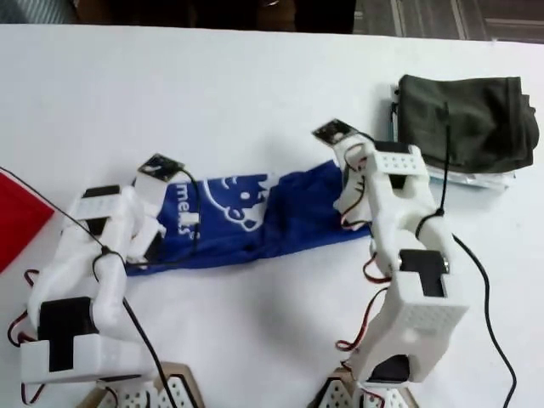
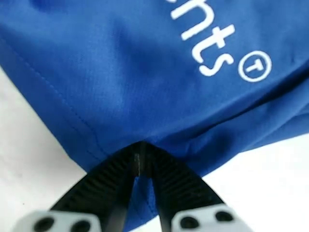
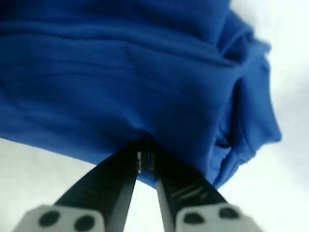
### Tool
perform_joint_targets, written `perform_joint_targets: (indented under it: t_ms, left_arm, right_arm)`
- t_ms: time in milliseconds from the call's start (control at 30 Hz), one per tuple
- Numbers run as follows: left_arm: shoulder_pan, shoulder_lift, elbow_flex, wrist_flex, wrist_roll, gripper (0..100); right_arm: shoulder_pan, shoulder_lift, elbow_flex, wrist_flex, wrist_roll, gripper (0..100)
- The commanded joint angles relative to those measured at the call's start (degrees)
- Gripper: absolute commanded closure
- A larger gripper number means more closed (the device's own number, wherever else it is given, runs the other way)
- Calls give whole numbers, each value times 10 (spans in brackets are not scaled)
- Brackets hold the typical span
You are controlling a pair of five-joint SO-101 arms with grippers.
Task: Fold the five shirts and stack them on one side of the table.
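Blue shirt [image 1: 255, 217] stretched left-to-right — left gripper [image 2: 139, 158] and right gripper [image 3: 144, 158] each clamped on one end

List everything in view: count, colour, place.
blue shirt: one, blue with white print, lying as a long band across the middle of the table
dark shirt: one, dark green, folded, on the far right part of the table, on top of a pale layer
pale layer: count cannot be told, light grey, under the dark shirt
red cloth: one, red, at the table's left edge, partly cut off
table: one, white, under everything
left gripper: one, black fingers, shut on the blue shirt's printed end
right gripper: one, black fingers, shut on the blue shirt's bunched end
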Motion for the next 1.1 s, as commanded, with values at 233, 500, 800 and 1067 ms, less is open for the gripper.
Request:
perform_joint_targets:
  t_ms: [233,500,800,1067]
  left_arm:
    - [-17,5,-66,25,57,975]
    - [-15,5,-224,197,78,973]
    - [-89,48,-316,206,146,739]
    - [-81,183,-347,150,195,714]
  right_arm:
    - [-44,-196,12,43,1,972]
    - [-43,-356,15,145,1,971]
    - [86,-382,44,219,36,899]
    - [190,-450,105,223,125,962]
